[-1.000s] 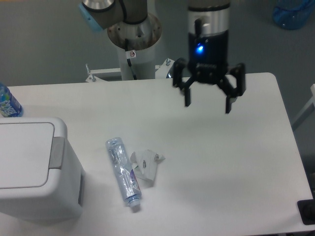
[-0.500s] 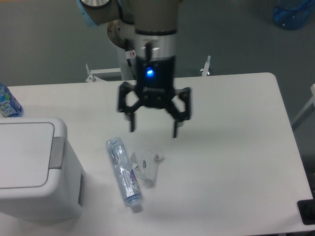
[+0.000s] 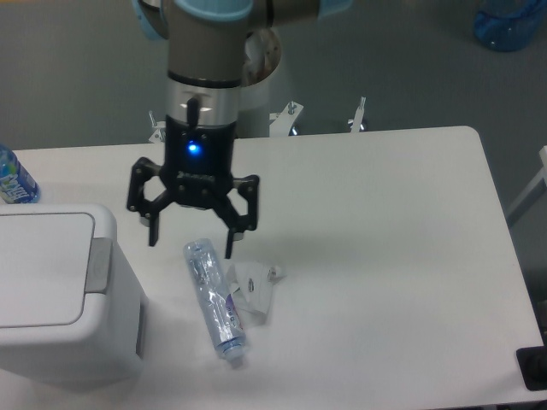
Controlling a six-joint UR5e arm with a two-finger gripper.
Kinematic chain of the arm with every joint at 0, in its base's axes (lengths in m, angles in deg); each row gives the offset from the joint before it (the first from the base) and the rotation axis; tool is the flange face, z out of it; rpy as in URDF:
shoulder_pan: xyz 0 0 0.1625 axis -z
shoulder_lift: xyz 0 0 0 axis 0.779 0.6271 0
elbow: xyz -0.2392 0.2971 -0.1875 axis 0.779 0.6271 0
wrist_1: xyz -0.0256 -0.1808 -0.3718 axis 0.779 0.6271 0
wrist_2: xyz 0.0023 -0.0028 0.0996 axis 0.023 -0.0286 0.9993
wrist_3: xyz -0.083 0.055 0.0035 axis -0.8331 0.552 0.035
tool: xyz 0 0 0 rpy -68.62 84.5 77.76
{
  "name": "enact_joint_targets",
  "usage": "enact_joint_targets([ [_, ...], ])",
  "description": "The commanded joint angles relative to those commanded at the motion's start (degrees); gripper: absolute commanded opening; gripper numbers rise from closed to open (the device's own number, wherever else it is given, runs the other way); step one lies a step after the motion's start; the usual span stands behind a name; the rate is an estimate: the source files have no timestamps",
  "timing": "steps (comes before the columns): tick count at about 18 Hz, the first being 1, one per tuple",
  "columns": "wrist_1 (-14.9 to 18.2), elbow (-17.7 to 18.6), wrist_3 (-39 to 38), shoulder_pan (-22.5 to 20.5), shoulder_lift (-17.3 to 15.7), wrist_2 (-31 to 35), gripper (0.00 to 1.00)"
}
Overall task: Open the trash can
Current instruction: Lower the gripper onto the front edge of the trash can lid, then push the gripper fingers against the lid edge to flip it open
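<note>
The trash can (image 3: 60, 299) is a large white boxy bin at the table's front left, with its flat lid down and a grey push tab (image 3: 100, 266) on the lid's right edge. My gripper (image 3: 191, 241) hangs open and empty above the table, just right of the bin and a little behind the tab, with its fingers pointing down. Its right fingertip is near the top of a lying bottle.
A crushed clear plastic bottle (image 3: 214, 298) lies on the table right of the bin, with a crumpled white wrapper (image 3: 254, 289) beside it. A blue-labelled bottle (image 3: 13, 178) stands at the left edge. A blue container (image 3: 510, 21) sits on the floor at the far right.
My gripper has swept left across the table from the far right toward the trash can, staying open. The bin, bottle and wrapper have not moved.
</note>
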Motion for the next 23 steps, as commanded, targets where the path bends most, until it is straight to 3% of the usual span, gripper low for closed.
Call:
enact_joint_targets([
  [9, -0.4, 0.3, -0.8, 2.9, 1.8, 0.2, 1.0],
  [23, -0.4, 0.6, -0.6, 3.2, 2.2, 0.3, 1.0],
])
